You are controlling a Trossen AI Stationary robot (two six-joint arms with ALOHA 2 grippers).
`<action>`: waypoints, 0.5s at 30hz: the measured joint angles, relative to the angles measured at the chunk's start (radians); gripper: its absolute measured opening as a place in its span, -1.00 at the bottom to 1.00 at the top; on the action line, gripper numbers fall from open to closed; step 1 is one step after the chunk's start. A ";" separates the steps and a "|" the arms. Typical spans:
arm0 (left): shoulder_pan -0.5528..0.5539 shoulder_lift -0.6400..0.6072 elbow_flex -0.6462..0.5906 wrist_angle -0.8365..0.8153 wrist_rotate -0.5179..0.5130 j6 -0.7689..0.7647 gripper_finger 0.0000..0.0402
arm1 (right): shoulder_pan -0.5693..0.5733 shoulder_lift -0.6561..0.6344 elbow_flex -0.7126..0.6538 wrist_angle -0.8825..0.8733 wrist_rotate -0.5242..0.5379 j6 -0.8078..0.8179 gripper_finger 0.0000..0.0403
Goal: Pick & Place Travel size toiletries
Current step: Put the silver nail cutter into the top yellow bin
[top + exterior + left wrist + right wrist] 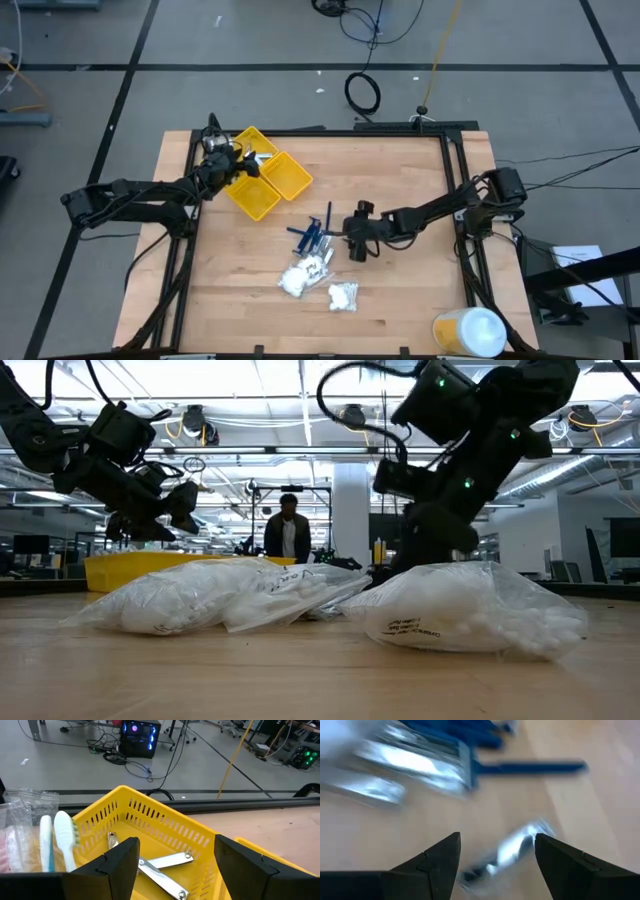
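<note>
The left claw [175,865] hangs open and empty over the yellow tray [262,178]. The right claw [495,855] spreads wide, empty, above a metal nail clipper beside blue sticks [310,232] mid-tabletop [400,300]. The cotton bags [470,610] carry dark print too small to read.

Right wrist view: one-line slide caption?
Right tool, open, above a metal nail clipper on the wooden table, with dark blue sticks and silvery packets beyond.
</note>
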 joint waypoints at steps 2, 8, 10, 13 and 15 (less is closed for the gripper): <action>0.000 0.000 0.000 0.000 0.000 0.000 0.26 | 0.000 -0.002 -0.002 -0.031 0.019 0.038 0.20; 0.000 0.000 0.000 0.000 0.000 0.000 0.26 | 0.000 -0.002 -0.001 -0.133 0.017 0.102 0.20; 0.000 0.000 0.000 0.000 0.000 0.000 0.26 | 0.000 -0.004 0.000 -0.179 0.020 0.103 0.20; 0.000 0.000 0.000 0.000 0.001 -0.002 0.26 | 0.000 -0.005 0.002 -0.225 0.023 0.105 0.20; 0.000 0.000 0.000 0.000 0.009 -0.003 0.26 | 0.000 -0.006 0.002 -0.228 0.023 0.089 0.20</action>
